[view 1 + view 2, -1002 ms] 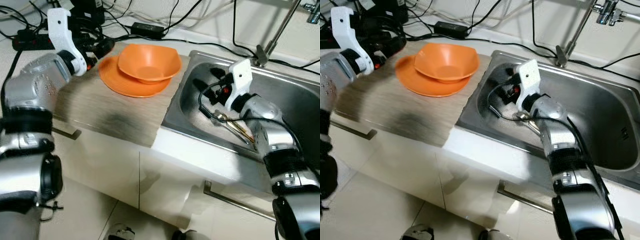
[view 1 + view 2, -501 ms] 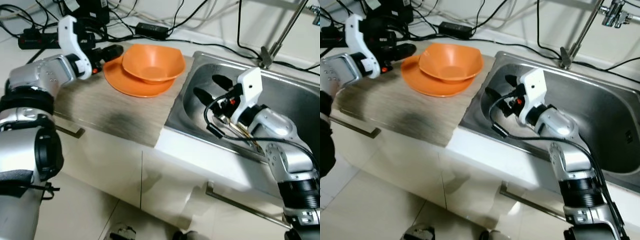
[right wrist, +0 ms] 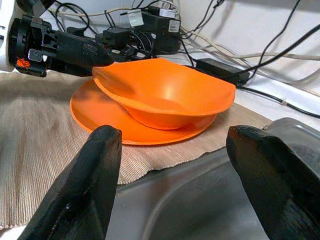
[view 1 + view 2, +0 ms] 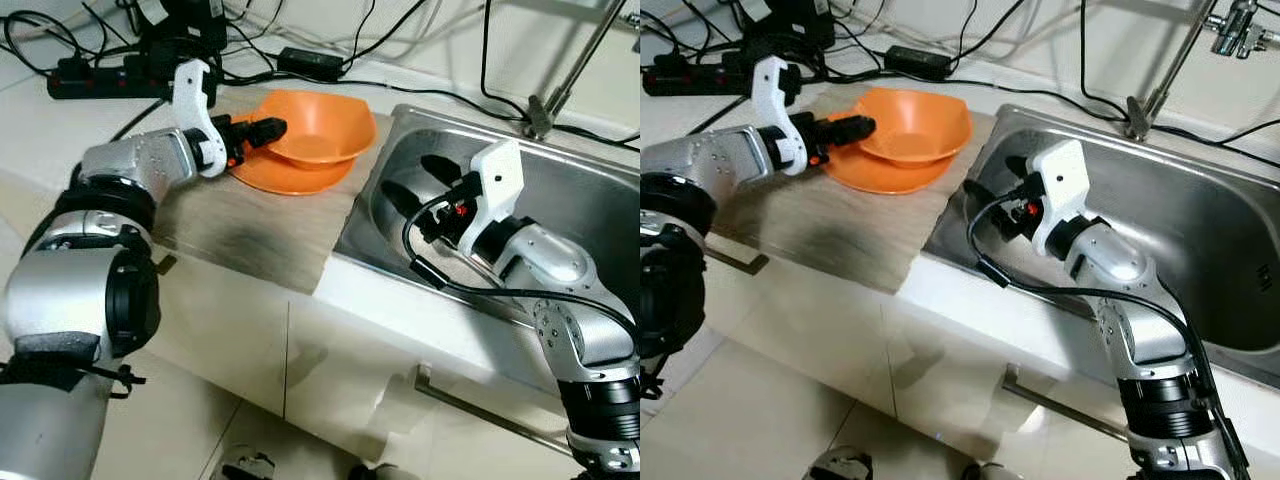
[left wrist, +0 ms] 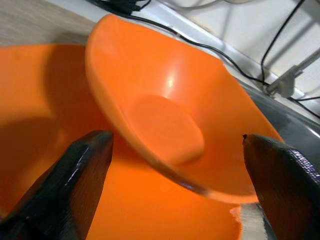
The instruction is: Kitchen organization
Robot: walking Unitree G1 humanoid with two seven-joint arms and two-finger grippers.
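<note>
An orange bowl (image 4: pixel 315 130) sits on an orange plate (image 4: pixel 285 175) on the wood-grain part of the counter (image 4: pixel 230 225), just left of the steel sink (image 4: pixel 600 220). My left gripper (image 4: pixel 262 130) is open at the bowl's left rim. In the left wrist view its fingers (image 5: pixel 65 195) stand wide apart on either side of the bowl (image 5: pixel 165 115), above the plate (image 5: pixel 35 145). My right gripper (image 4: pixel 415 182) hangs open over the sink's left end and holds nothing. The right wrist view looks across the sink rim at the bowl (image 3: pixel 165 92), the plate (image 3: pixel 95 117) and the left gripper (image 3: pixel 85 52).
Power strips (image 4: pixel 95 80), an adapter (image 4: pixel 318 62) and many black cables lie along the back of the counter. A faucet pipe (image 4: pixel 570 60) rises behind the sink. White cupboard fronts with metal handles (image 4: pixel 480 405) are below.
My left gripper has moved right across the counter, from the plate's left edge up to the bowl's rim. The right gripper has stayed over the sink's left end.
</note>
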